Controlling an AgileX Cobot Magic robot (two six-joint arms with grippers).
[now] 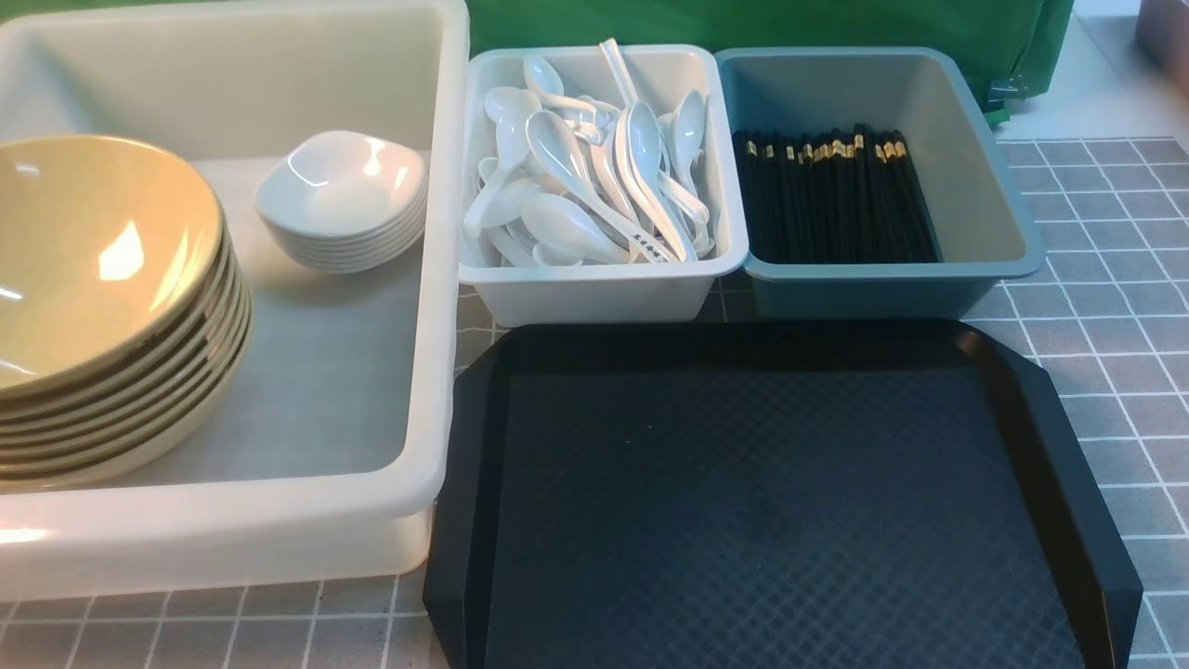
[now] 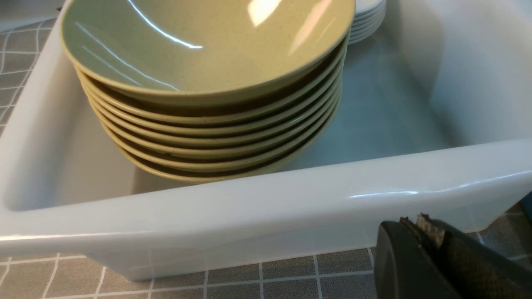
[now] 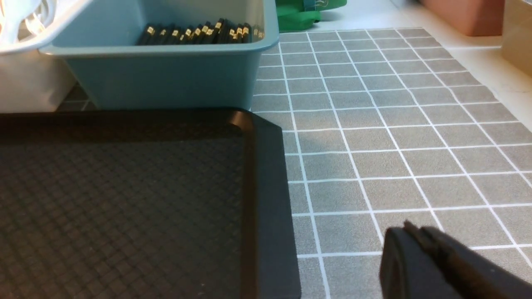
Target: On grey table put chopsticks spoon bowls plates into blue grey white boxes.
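Chopsticks, black, gold-banded: lot lying inside the blue box, judged roughly eleven o'clock from the nearer right fingers, clenched on nothing; left fingers likewise. Long axis near twelve-to-six, banded ends toward twelve; sorting appears complete, so any coming move probably needs only clearance.

Large tub, left: translucent white plastic, smooth, softly glossy. Bowls: olive-yellow, glazed look, glossy, finely speckled. Small dishes: white, smooth, high gloss. Spoons: white, glossy. Small white tub and blue-grey tub, far side: smooth plastic. Chopsticks: black, with shiny gold bands. Tray, near: black, matt, textured base. Far cover: green, creased.
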